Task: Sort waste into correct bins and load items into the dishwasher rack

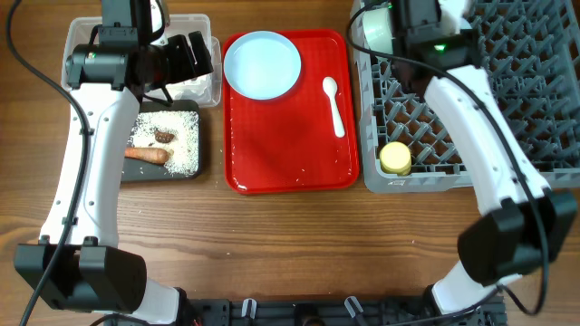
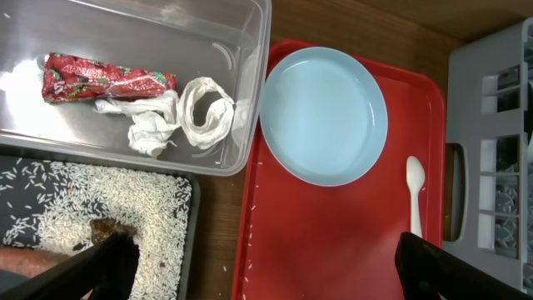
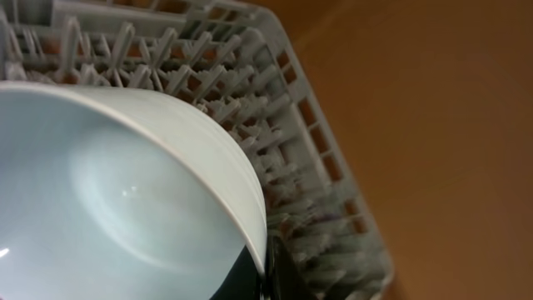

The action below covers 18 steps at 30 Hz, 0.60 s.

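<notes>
Left gripper (image 2: 262,254): fingers spread wide, empty, above the clear tub (image 2: 166,25), which holds red wrapper (image 2: 104,79) and white tissue (image 2: 179,121). Right gripper (image 3: 265,277): clamped on the rim of a pale bowl (image 3: 125,217), tilted over the grey rack (image 3: 316,167), far side, near the middle. Blue plate (image 1: 262,64) and spoon (image 1: 333,104) on red tray (image 1: 290,154); yellow cup (image 1: 395,158) in rack, near left

tray (image 1: 290,154) red | plate (image 1: 262,63) pale blue | bowl (image 1: 376,32) pale green | cup (image 1: 395,158) yellow | rack (image 1: 544,100) grey
</notes>
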Each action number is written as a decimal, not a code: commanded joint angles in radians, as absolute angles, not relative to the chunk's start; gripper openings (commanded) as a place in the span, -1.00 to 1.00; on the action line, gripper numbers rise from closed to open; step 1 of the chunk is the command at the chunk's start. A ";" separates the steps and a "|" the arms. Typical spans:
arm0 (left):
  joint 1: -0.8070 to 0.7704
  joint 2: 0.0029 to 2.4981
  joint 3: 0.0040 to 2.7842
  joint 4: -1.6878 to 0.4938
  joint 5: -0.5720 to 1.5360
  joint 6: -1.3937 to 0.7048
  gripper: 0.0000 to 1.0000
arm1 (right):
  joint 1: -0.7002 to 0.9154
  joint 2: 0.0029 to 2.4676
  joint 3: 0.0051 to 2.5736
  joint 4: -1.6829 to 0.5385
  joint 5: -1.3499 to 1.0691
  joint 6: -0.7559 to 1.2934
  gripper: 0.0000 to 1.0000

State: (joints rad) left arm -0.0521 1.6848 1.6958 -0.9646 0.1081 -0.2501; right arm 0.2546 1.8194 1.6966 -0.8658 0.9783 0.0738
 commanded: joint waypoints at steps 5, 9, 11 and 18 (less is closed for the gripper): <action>-0.047 1.682 1.708 -0.963 0.103 -0.251 1.00 | 0.289 1.961 1.693 -0.778 1.054 -0.269 -0.92; -0.047 1.682 1.708 -0.963 0.103 -0.251 0.99 | 0.311 2.029 1.693 -0.778 1.057 -0.299 -0.92; -0.047 1.682 1.708 -0.963 0.103 -0.251 1.00 | 0.323 2.055 1.693 -0.773 1.119 -0.315 -0.92; -0.047 1.682 1.708 -0.962 0.103 -0.251 1.00 | 0.368 2.065 1.693 -0.703 1.307 -0.369 -0.91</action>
State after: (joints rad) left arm -0.0521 1.6848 1.6958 -0.9646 0.1081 -0.2501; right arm 0.3618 2.0426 1.6947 -0.7502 1.1721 -0.3462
